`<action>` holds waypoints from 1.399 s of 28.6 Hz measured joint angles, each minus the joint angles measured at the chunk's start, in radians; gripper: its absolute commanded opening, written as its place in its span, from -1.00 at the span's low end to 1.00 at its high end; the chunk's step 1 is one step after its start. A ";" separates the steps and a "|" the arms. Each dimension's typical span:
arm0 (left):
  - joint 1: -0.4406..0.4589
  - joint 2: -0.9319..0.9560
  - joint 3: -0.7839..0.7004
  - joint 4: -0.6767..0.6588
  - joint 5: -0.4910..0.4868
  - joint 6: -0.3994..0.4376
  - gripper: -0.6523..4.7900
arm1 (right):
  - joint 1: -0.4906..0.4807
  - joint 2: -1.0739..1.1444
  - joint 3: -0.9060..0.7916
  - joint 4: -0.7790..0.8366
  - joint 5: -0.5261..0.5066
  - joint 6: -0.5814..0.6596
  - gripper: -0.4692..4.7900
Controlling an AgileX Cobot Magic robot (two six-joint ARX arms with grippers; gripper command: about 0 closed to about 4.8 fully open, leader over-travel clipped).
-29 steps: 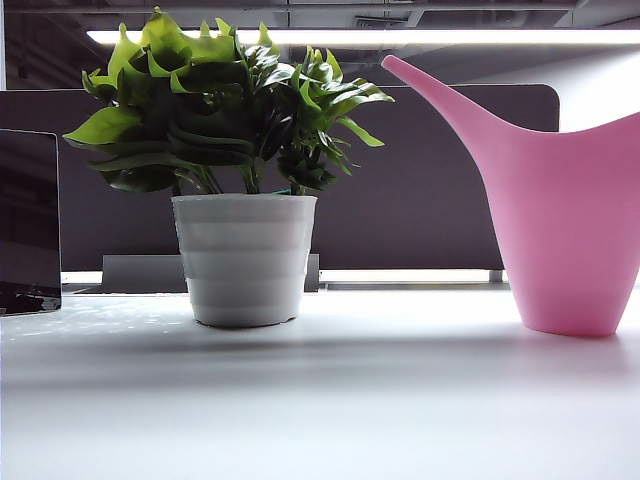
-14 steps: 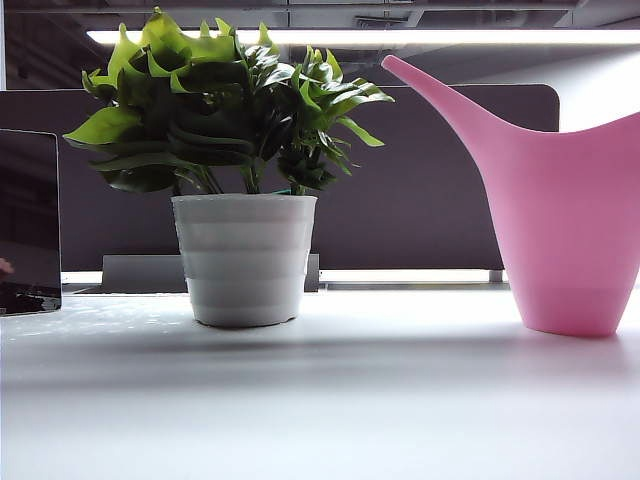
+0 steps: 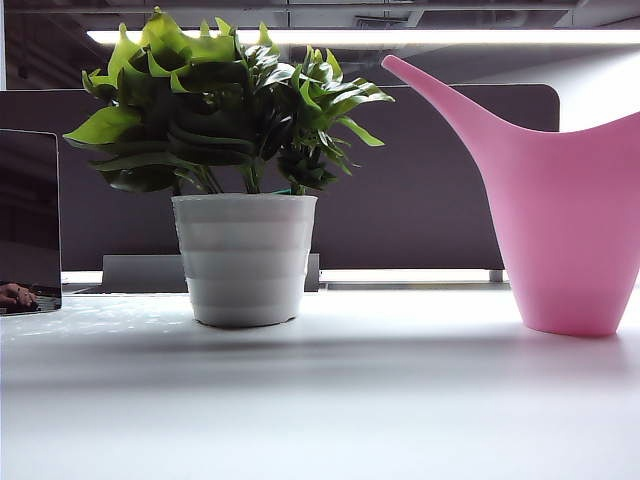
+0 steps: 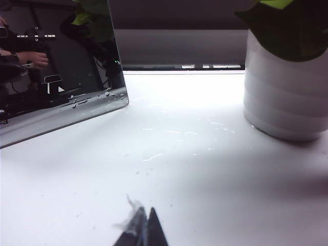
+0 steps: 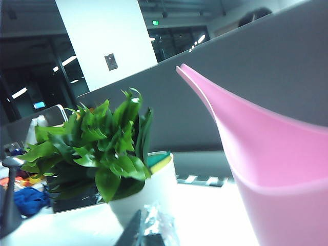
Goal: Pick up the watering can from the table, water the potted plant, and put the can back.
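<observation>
The pink watering can point(image 3: 570, 220) stands upright on the white table point(image 3: 350, 400) at the right, its long spout pointing up toward the potted plant point(image 3: 245, 255), which stands left of centre in a white ribbed pot. Neither gripper shows in the exterior view. My left gripper point(image 4: 145, 228) is shut and holds nothing, low over the table point(image 4: 205, 179), with the potted plant point(image 4: 284, 97) some way ahead and to one side. My right gripper point(image 5: 143, 230) is shut and holds nothing, apart from the watering can point(image 5: 277, 164) beside it and facing the potted plant point(image 5: 148, 189).
A dark glossy panel point(image 3: 28, 215) stands at the table's left edge, and in the left wrist view water drops lie near this panel point(image 4: 56, 66). A grey partition wall point(image 3: 420, 190) runs along the back of the table.
A hand's reflection has appeared low in the dark panel at the left. The can and the plant have not moved.
</observation>
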 measured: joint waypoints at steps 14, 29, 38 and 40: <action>0.000 0.000 0.000 0.000 0.000 0.000 -0.78 | 0.001 -0.583 0.000 -0.798 0.299 -0.335 -0.83; 0.000 0.000 0.000 0.000 0.000 0.000 -0.78 | 0.175 -0.798 0.001 -1.265 0.769 -0.496 -0.83; 0.000 0.000 0.000 0.000 0.000 0.000 -0.78 | 0.293 -0.834 0.001 -1.305 0.880 -0.516 -0.83; 0.000 0.000 0.000 0.000 0.000 0.000 -0.78 | 0.297 -0.843 0.001 -1.306 0.883 -0.516 -0.83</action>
